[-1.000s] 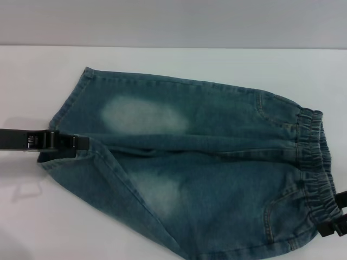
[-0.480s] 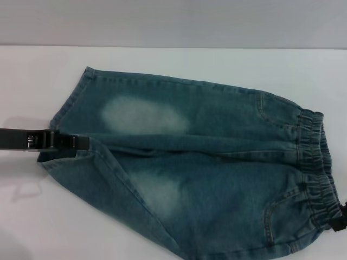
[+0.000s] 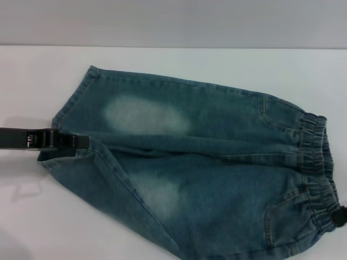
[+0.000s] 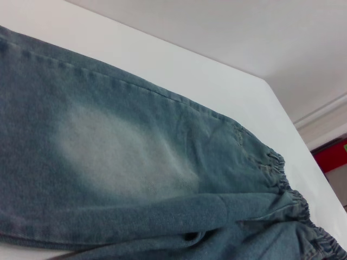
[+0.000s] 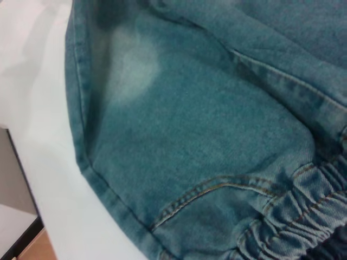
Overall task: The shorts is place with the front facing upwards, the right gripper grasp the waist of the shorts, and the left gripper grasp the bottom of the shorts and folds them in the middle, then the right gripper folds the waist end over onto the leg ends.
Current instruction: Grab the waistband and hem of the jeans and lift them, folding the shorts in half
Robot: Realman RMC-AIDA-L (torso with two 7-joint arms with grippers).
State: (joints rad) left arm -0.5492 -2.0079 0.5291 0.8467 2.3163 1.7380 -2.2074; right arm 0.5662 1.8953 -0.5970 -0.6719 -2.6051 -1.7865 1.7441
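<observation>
Blue denim shorts (image 3: 217, 162) lie flat on the white table (image 3: 32, 81), leg ends to the left and the elastic waist (image 3: 314, 157) to the right. My left gripper (image 3: 76, 142) reaches in level from the left and is shut on the leg hems where the two legs meet. A fold runs from its tip across the lower leg. Only a black corner of my right gripper (image 3: 340, 216) shows at the frame's right edge, closing on the lower end of the waist. The right wrist view shows the waist (image 5: 303, 216) and a front pocket seam very close.
The table's near edge (image 5: 38, 162) runs close to the lower leg side of the shorts, with floor beyond it. A far table corner (image 4: 271, 86) shows past the waist (image 4: 287, 189). Bare white table lies behind and left of the shorts.
My right gripper has slid right, almost out of the head view, drawing the waist a little to the right with it. My left gripper has stayed at the hems.
</observation>
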